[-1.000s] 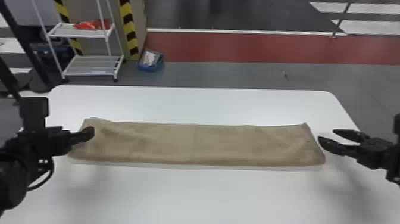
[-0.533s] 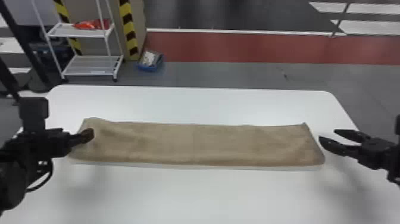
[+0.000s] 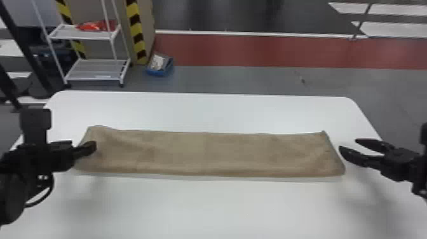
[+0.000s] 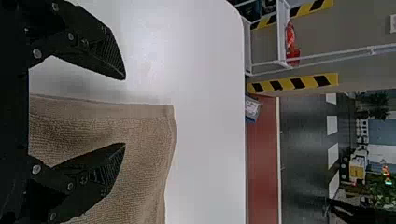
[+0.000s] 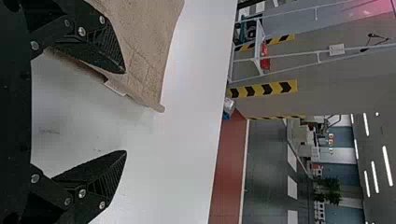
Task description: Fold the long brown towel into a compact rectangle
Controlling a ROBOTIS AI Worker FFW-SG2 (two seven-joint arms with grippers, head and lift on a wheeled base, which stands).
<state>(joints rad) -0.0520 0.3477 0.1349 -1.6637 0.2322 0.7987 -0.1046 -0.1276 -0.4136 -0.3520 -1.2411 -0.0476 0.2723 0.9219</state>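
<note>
Well, brown towel (image 3: 206, 154): flat and long, stretched from side to side across the white table (image 3: 206, 209).
Left gripper (image 3: 83, 144): fingers wide apart at the towel's left end, one over the cloth, one past its edge; grips nothing; contact, cannot tell.
Right gripper (image 3: 349, 145): also spread wide, empty, by the right end; touching or not, cannot tell.
Floor beyond: white rack (image 3: 95, 74), blue bin (image 3: 159, 72) beside it.

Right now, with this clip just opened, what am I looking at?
The long brown towel lies in a flat strip across the white table. The robot's open left claw is at its left end and its open right claw at its right end. Neither grips it, and it isn't a compact rectangle yet.
</note>
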